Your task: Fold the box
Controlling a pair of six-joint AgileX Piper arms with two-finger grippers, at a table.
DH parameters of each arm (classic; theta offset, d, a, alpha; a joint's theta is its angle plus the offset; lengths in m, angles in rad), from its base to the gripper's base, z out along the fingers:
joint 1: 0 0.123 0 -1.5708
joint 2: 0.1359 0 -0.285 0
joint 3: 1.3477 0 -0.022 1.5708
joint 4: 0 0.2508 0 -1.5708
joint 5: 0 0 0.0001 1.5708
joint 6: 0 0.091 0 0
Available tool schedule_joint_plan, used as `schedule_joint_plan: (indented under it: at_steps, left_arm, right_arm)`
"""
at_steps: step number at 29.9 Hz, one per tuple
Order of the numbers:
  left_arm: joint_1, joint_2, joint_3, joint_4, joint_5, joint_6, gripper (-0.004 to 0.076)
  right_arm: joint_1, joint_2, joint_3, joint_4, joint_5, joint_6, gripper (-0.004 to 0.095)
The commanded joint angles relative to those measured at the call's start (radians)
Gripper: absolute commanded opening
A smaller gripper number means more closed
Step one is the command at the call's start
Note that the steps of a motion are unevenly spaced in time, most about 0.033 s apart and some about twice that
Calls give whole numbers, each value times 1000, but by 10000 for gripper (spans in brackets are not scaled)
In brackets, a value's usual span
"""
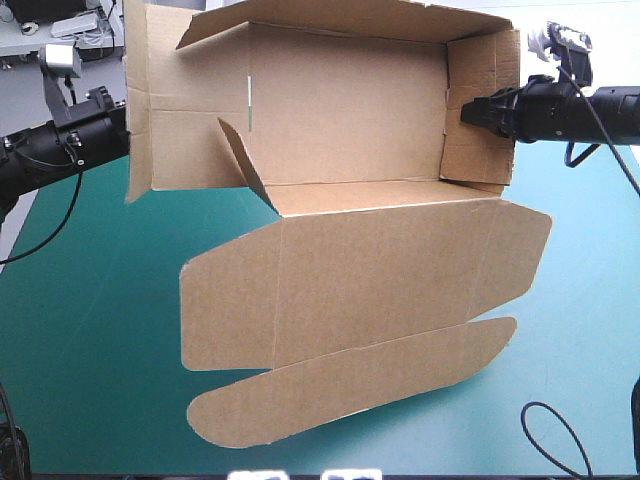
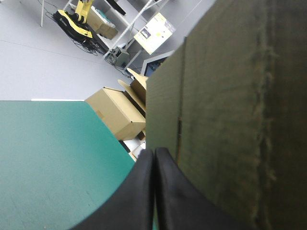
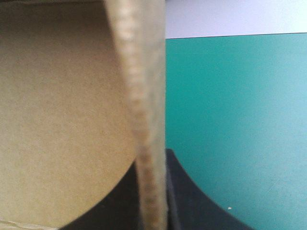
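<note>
Box (image 1: 350, 110) raised and tilted at the far side of the counter (image 1: 90, 330), lid flaps trailing on it, left hand (image 1: 120, 128) shut beside one end wall and right hand (image 1: 468, 112) pinched shut on the other; risk: thin edge grips slip, or uneven pull splays the half-raised walls

Left arm (image 1: 55, 148) level at the left wall of the box (image 1: 350, 110), left gripper (image 2: 154, 151) pressed closed beside it, right gripper (image 3: 152, 162) clamped on the right wall.

The box (image 1: 370, 270) is matt corrugated board, fibrous at cut edges. The desk cover (image 1: 90, 330) is matt and smooth. The left claw (image 2: 154, 152) is smooth, faintly glossy.
</note>
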Motion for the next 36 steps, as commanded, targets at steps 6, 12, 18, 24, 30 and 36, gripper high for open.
schedule_joint_plan:
  at_steps: [6, 12, 18, 24, 30, 36]
  left_arm:
    - [-55, -41, -32, -75, 68, 1, -9]
    - [-64, -62, -32, -17, 68, -18, -9]
    - [-85, -79, -32, 87, 68, -56, -9]
    - [-122, -79, -32, 126, 68, -57, -9]
    - [-132, -79, -32, 197, 68, -81, -9]
    - [-132, -79, -32, 197, 68, -82, -9]
  right_arm:
    - [91, -1, -25, -25, -120, 27, -17]
    - [105, 31, -25, -29, -143, 31, -16]
    - [117, 48, -25, -43, -163, 47, -17]
    - [156, 55, -25, -57, -202, 50, -16]
    - [173, 57, -25, -117, -213, 83, -16]
    - [173, 57, -25, -173, -207, 116, -17]
